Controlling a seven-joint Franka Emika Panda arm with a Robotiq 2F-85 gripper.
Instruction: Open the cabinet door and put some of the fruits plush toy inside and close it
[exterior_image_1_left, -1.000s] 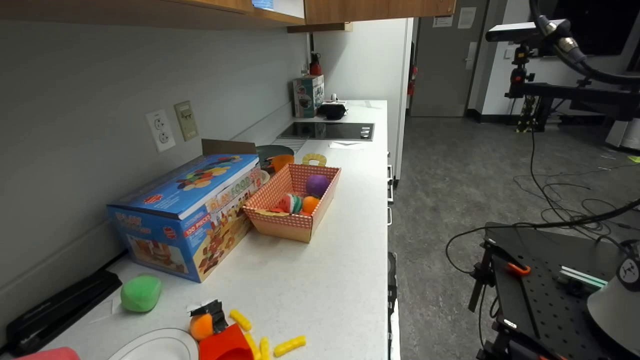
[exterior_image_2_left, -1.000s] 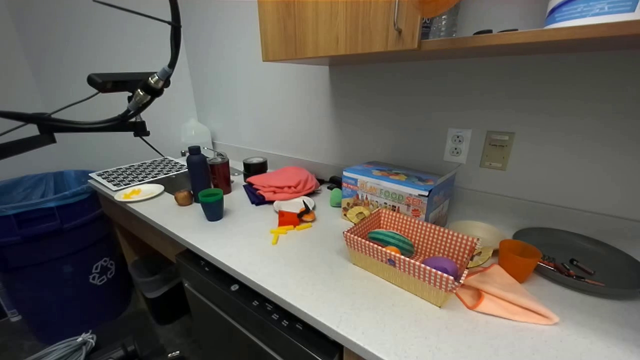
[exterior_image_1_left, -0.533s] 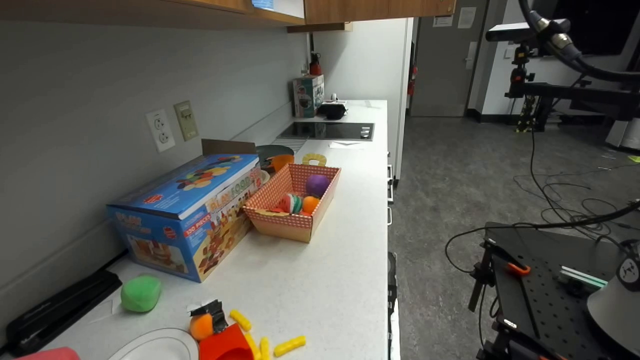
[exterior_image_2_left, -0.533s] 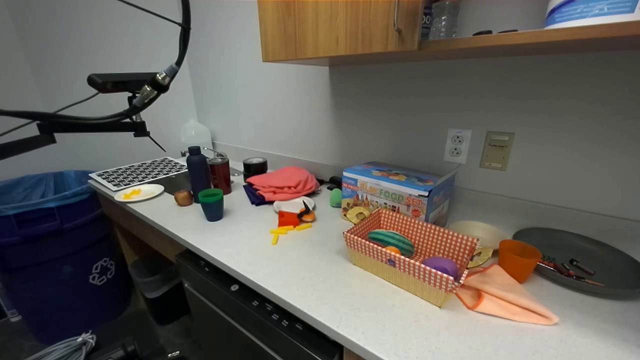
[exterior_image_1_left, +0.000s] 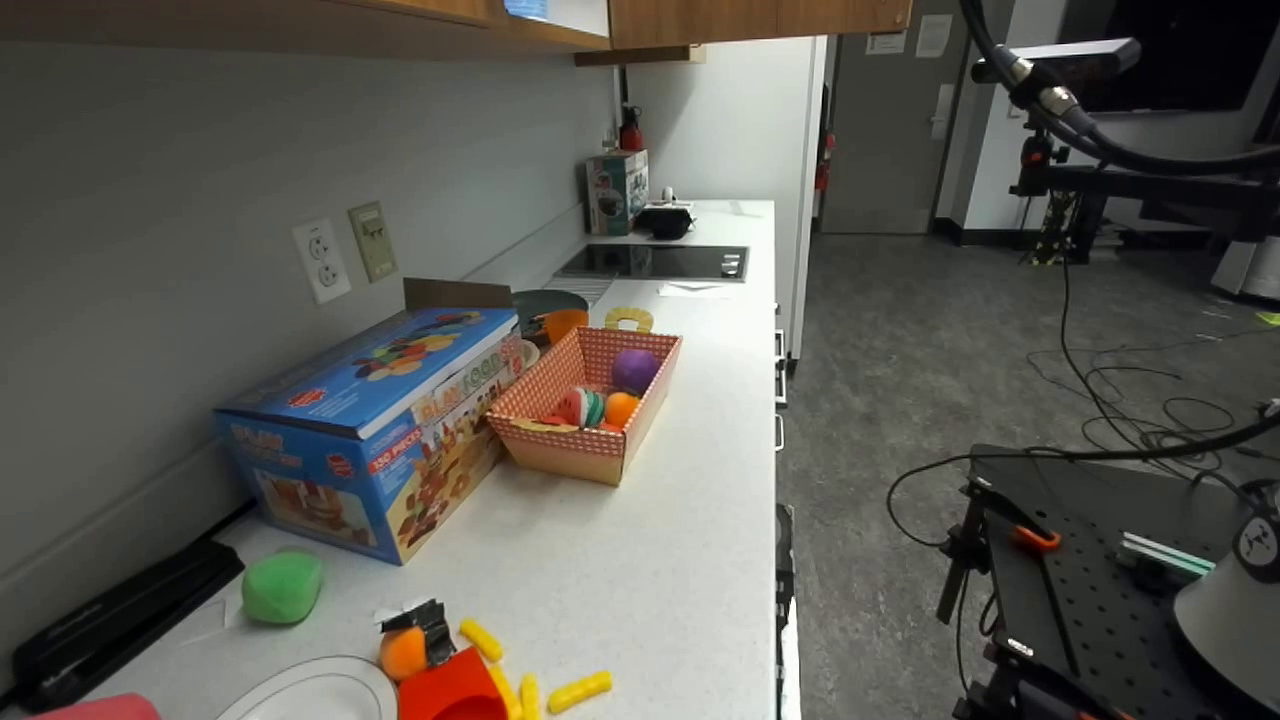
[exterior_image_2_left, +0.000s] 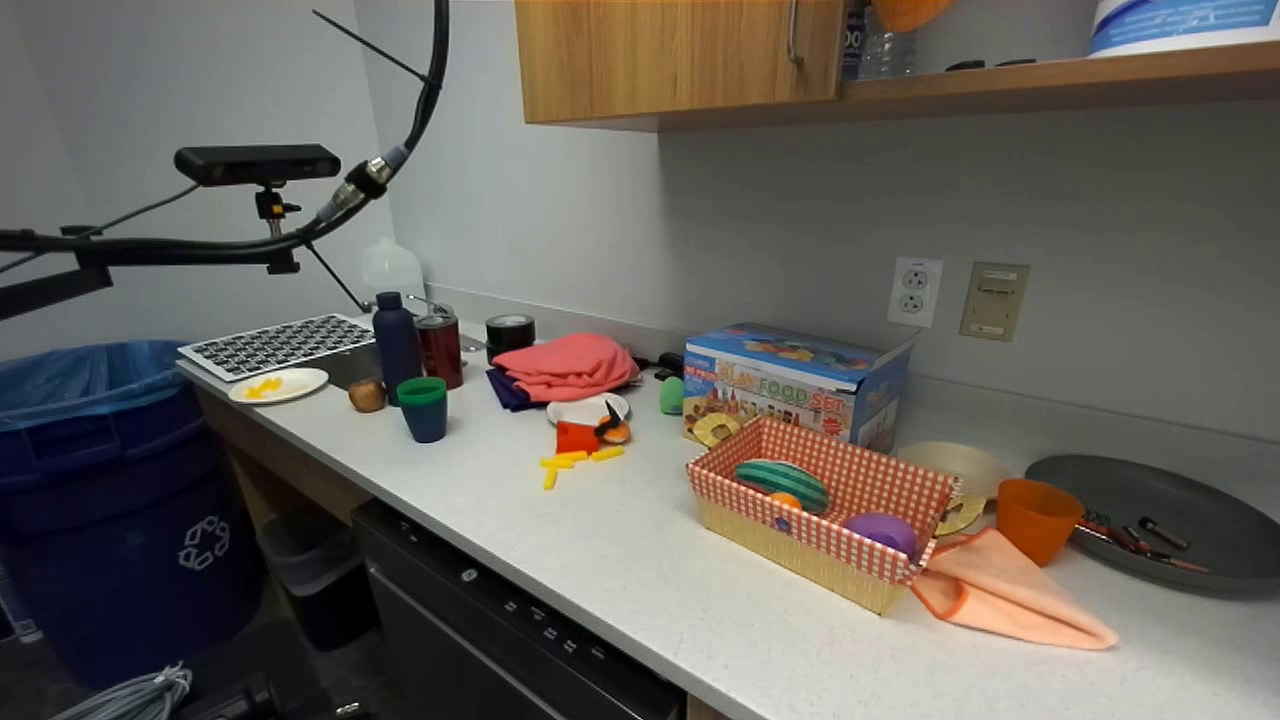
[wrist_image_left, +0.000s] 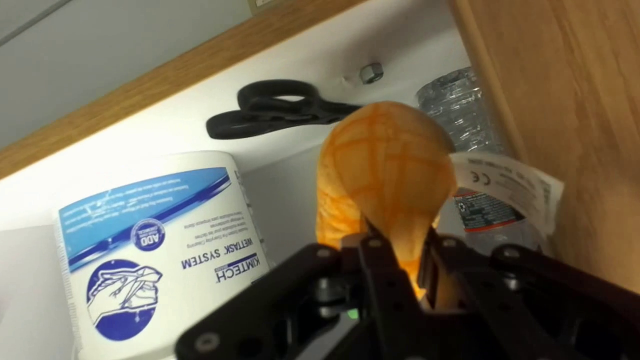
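a pale worktop (exterior_image_1_left: 690, 560) is set along a grey wall (exterior_image_1_left: 250, 120), and a dark cooktop (exterior_image_1_left: 655, 262) is let into its far part in an exterior view. grey flooring (exterior_image_1_left: 860, 560) and a grey room door (exterior_image_1_left: 885, 140) are seen past it; in an exterior view a blue bin (exterior_image_2_left: 120, 520) is placed near the worktop's end.

a printed play food box (exterior_image_2_left: 790, 385) is stood near the wall, with a checked basket (exterior_image_2_left: 790, 555) just beside it in both exterior views. in the basket a striped watermelon plush (exterior_image_2_left: 780, 483), an orange plush (exterior_image_1_left: 620, 408) and a purple plush (exterior_image_2_left: 885, 532) are held; a green plush (exterior_image_1_left: 283, 587) is left near the box.

overhead, a wooden cabinet door (exterior_image_2_left: 650, 60) is cut off by the upper edge of the view, and next to it an open shelf (exterior_image_2_left: 1060, 75) is shown. on it a tub of wipes (wrist_image_left: 160, 260), black scissors (wrist_image_left: 300, 109) and a clear bottle (wrist_image_left: 452, 110) are seen.

the hand (wrist_image_left: 401, 250) is turned toward this shelf and is clamped narrow on the slimmer end of a soft orange toy (wrist_image_left: 385, 155); the toy's rounded part is held outward. whether the shelf is touched by it cannot be told. of the arm, a rounded white base (exterior_image_1_left: 1235, 630) is shown on a black perforated stand (exterior_image_1_left: 1060, 600).
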